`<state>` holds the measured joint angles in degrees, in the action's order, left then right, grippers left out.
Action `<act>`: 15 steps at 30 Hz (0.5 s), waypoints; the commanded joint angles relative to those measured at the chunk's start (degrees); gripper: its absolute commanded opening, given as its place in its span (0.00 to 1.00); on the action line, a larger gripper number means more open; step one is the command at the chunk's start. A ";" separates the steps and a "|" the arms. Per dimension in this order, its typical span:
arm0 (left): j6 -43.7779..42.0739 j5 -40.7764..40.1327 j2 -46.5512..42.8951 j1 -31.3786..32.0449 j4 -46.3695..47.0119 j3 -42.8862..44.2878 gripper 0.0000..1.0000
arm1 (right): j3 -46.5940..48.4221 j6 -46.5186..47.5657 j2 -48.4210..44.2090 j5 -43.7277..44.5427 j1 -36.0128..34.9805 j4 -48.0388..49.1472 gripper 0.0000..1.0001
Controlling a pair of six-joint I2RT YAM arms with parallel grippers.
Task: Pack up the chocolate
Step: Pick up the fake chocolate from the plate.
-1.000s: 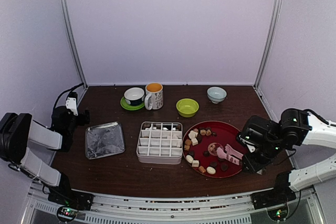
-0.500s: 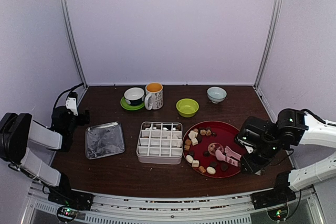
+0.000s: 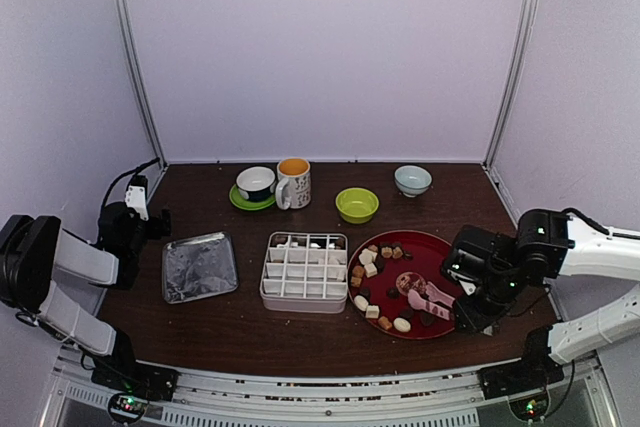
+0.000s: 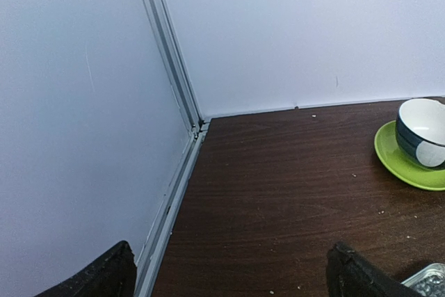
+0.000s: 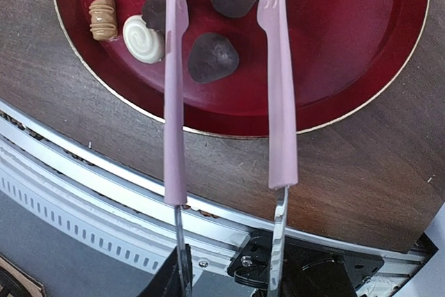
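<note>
Several small chocolates in white, tan and dark brown lie on a red plate. A white compartment box stands left of the plate, with a few pieces in its back row. My right gripper is shut on the handles of pink tongs, whose tips reach over the plate's near right part. In the right wrist view the tongs are spread, with a dark chocolate on the plate between the arms; the gripper sits at the bottom. My left gripper is open and empty at the far left.
A silver tin lid lies left of the box. A mug, a blue-white bowl on a green saucer, a green bowl and a pale bowl stand along the back. The table's front rail runs close under the tongs.
My right gripper has moved a little down with the tongs, keeping their tips over the plate. The left arm has not moved.
</note>
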<state>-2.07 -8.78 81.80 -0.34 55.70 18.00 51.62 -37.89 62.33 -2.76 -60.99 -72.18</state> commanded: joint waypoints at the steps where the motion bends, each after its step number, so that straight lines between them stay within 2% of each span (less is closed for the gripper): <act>1: -0.57 0.43 -0.15 -0.43 3.31 0.48 0.98 | -1.35 0.31 0.57 1.68 0.26 0.77 0.36; 15: -0.55 0.43 -0.15 -0.45 3.23 0.46 0.98 | -0.95 1.30 2.62 2.94 0.24 2.03 0.34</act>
<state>-2.07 -8.78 81.80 -0.34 55.70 18.00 50.28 -37.43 64.03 -2.00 -60.99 -71.29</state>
